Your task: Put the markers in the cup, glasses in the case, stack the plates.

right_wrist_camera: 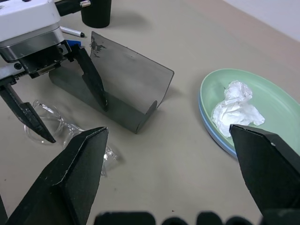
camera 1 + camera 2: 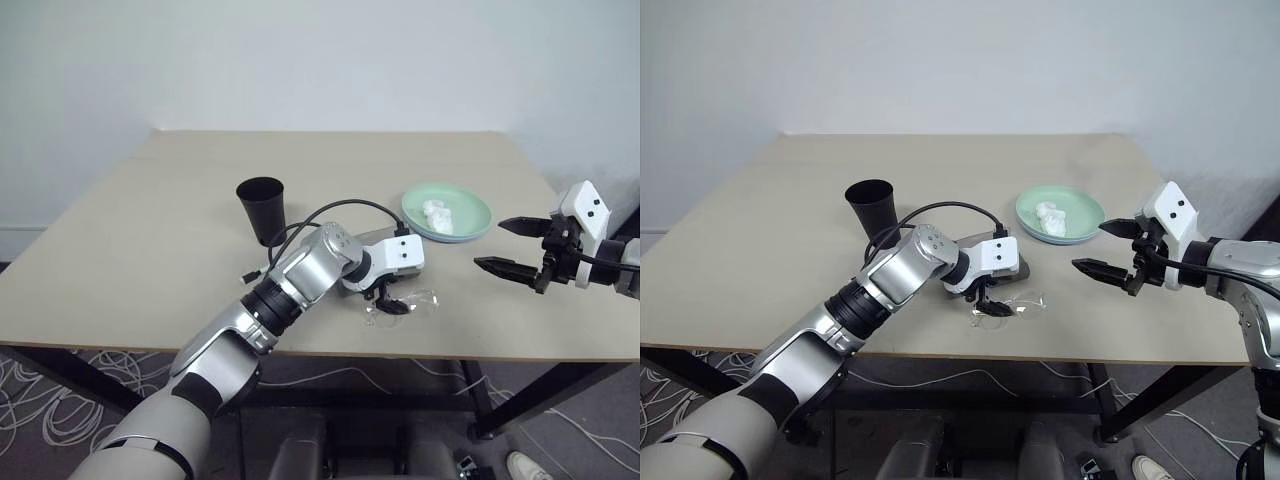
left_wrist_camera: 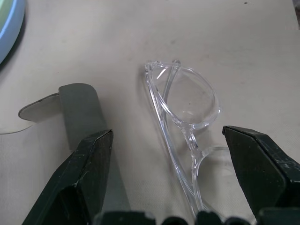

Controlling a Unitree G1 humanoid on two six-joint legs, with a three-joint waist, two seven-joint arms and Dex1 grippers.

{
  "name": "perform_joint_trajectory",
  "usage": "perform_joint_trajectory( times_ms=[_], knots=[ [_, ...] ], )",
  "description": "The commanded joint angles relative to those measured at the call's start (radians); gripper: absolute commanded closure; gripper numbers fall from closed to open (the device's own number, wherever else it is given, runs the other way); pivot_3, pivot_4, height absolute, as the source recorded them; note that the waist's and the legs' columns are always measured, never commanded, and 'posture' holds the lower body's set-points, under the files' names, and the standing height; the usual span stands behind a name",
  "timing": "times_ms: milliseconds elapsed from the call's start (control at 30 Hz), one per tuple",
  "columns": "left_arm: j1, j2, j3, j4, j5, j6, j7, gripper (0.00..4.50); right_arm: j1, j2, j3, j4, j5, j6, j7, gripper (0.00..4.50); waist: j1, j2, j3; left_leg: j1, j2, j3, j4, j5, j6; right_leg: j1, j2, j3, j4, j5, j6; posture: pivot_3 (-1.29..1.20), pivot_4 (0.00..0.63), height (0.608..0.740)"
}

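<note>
Clear-framed glasses point(image 3: 187, 108), folded, lens-down near the table's point(image 2: 150, 250) front edge, just in front of the grey case point(image 1: 124, 89) with its translucent lid stood open. Left gripper point(image 2: 390, 300) poised over the glasses, fingers spread, one each side of the frame, not closed on it. Right gripper point(image 2: 510, 247) held off the right side above the table, fingers wide apart, empty. Mint green plate stacked on the light blue plate point(image 1: 211, 129), crumpled tissue point(image 1: 234, 108) on top, right of the case. Black cup point(image 2: 262, 208) upright, left of the case. Black-capped marker point(image 1: 72, 32) lying between cup and case; something blue just behind the case. Broad bare tabletop left and toward the wall.
</note>
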Motion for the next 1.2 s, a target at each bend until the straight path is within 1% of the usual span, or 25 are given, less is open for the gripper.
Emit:
perform_joint_trajectory(
  times_ms=[33,67,100,200,233,267,467,700,1100,1133,1200],
  knots=[
    [-0.009,-0.004,0.0,-0.003,0.018,-0.012,-0.011,1.75,-0.01,-0.017,-0.03,-0.03,0.014,-0.014,-0.005,0.0,0.0,0.0,0.0,0.0,0.0,0.0,0.0,0.0,0.0,0.0,0.0,0.0,0.0,0.0,0.0,0.0,0.0,0.629],
    [-0.009,-0.004,0.0,-0.003,0.019,-0.011,-0.013,2.04,-0.009,-0.017,-0.029,-0.03,0.014,-0.014,-0.005,0.0,0.0,0.0,0.0,0.0,0.0,0.0,0.0,0.0,0.0,0.0,0.0,0.0,0.0,0.0,0.0,0.0,0.0,0.629],
    [-0.009,-0.005,0.0,-0.002,0.021,-0.01,-0.015,2.47,-0.01,-0.017,-0.029,-0.029,0.015,-0.014,-0.005,0.0,0.0,0.0,0.0,0.0,0.0,0.0,0.0,0.0,0.0,0.0,0.0,0.0,0.0,0.0,0.0,0.0,0.0,0.629],
    [-0.008,-0.005,-0.002,-0.004,0.025,-0.009,-0.022,3.48,-0.011,-0.018,-0.027,-0.028,0.014,-0.015,-0.004,0.0,0.0,0.0,0.0,0.0,0.0,0.0,0.0,0.0,0.0,0.0,0.0,0.0,0.0,0.0,0.0,0.0,0.0,0.629],
    [-0.008,-0.004,-0.004,-0.005,0.027,-0.01,-0.025,3.92,-0.013,-0.018,-0.026,-0.027,0.014,-0.016,-0.003,0.0,0.0,0.0,0.0,0.0,0.0,0.0,0.0,0.0,0.0,0.0,0.0,0.0,0.0,0.0,0.0,0.0,0.0,0.629],
    [-0.008,-0.004,-0.005,-0.006,0.028,-0.01,-0.028,4.17,-0.015,-0.018,-0.026,-0.024,0.013,-0.016,-0.002,0.0,0.0,0.0,0.0,0.0,0.0,0.0,0.0,0.0,0.0,0.0,0.0,0.0,0.0,0.0,0.0,0.0,0.0,0.629],
    [-0.011,-0.002,0.0,-0.019,0.029,-0.004,-0.04,4.17,-0.02,-0.017,-0.022,-0.021,0.013,-0.019,0.0,0.0,0.0,0.0,0.0,0.0,0.0,0.0,0.001,0.0,0.0,0.001,0.0,0.0,0.0,0.0,0.0,0.0,0.0,0.629],
    [-0.046,-0.001,0.047,-0.011,0.012,-0.002,-0.055,4.17,-0.038,-0.015,-0.009,-0.003,0.007,-0.026,0.003,0.0,0.0,0.0,0.0,0.0,0.0,0.0,0.001,0.0,0.0,0.0,0.0,-0.001,0.0,0.0,0.0,0.0,0.0,0.629],
    [-0.025,0.015,0.02,-0.021,0.034,-0.007,-0.078,4.17,-0.039,-0.012,-0.001,0.0,0.009,-0.034,0.002,0.0,0.0,0.0,0.0,0.0,0.0,0.0,0.001,0.0,0.0,0.0,0.0,-0.001,0.0,0.0,0.0,0.0,0.0,0.629],
    [-0.025,0.015,0.02,-0.02,0.034,-0.007,-0.078,4.34,-0.039,-0.013,-0.001,0.0,0.009,-0.034,0.002,0.0,0.0,0.0,0.0,0.0,0.0,0.0,0.001,0.0,0.0,0.0,0.0,0.0,0.0,0.0,0.0,0.0,0.0,0.629],
    [-0.025,0.013,0.02,-0.02,0.035,-0.006,-0.08,4.34,-0.038,-0.013,-0.002,-0.001,0.009,-0.034,0.003,0.0,0.0,0.0,0.0,0.0,0.0,0.0,0.001,0.0,0.0,0.0,0.0,0.0,0.0,0.0,0.0,0.0,0.0,0.629]
  ],
)
